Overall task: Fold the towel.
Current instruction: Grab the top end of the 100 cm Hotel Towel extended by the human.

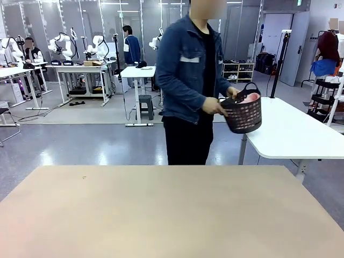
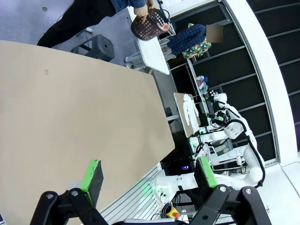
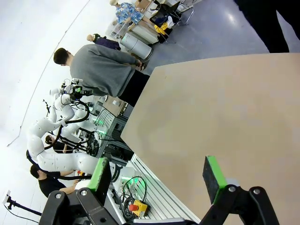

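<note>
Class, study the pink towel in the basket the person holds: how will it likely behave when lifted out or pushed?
Probably floppy: the towel lies bunched inside the basket, so it should sag when lifted. Likely light: the person holds basket and towel by hand. Pushed across the matte table, it would probably wrinkle rather than slide.

Table top: my table (image 1: 161, 215) is bare board from edge to edge, with free passage over it.
Far middle: a person (image 1: 188, 80) stands just behind the edge and blocks reach there.
Far right: the person holds the basket (image 1: 244, 115) by the white side table (image 1: 301, 134), beyond my board.
Pincers: my left gripper (image 2: 148, 164) and right gripper (image 3: 156, 161) are spread wide over bare board.
</note>
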Controlling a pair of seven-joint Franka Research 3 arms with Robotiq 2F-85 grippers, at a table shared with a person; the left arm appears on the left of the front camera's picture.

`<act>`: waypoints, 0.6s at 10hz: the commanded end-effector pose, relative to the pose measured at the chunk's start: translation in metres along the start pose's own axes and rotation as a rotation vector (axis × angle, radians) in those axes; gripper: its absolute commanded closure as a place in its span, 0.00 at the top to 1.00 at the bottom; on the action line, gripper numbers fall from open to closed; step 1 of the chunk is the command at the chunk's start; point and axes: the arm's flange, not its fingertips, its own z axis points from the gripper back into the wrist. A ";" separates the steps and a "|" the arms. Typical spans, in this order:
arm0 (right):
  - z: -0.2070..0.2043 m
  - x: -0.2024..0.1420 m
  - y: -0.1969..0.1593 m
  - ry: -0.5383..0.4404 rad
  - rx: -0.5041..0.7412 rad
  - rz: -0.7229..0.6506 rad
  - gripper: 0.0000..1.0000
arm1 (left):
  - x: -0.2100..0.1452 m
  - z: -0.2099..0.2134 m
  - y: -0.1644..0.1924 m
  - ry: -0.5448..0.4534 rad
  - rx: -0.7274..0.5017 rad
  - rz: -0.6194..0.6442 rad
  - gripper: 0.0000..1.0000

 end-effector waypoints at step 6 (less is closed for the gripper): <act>0.000 0.002 -0.001 -0.005 0.012 0.021 1.00 | 0.001 0.000 0.000 -0.002 -0.021 -0.008 1.00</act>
